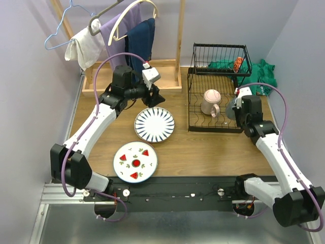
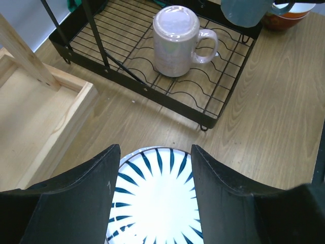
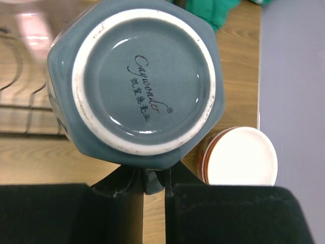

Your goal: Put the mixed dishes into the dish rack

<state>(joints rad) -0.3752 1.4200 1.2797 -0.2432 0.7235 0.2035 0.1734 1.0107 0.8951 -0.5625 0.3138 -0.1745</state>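
Right end effector (image 3: 152, 179) pinching grey-blue bowl (image 3: 142, 86) by its rim at dish rack's (image 1: 213, 130) right edge. Clear the side wire, then lower beside mug (image 1: 210, 101). Left end effector (image 2: 155, 151) spread over striped plate (image 2: 152, 206).

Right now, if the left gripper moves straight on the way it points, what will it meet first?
Most likely the dish rack: the left gripper is open and points mostly sideways towards it, though the blue-striped plate shows between its fingers. The gap left is unclear.
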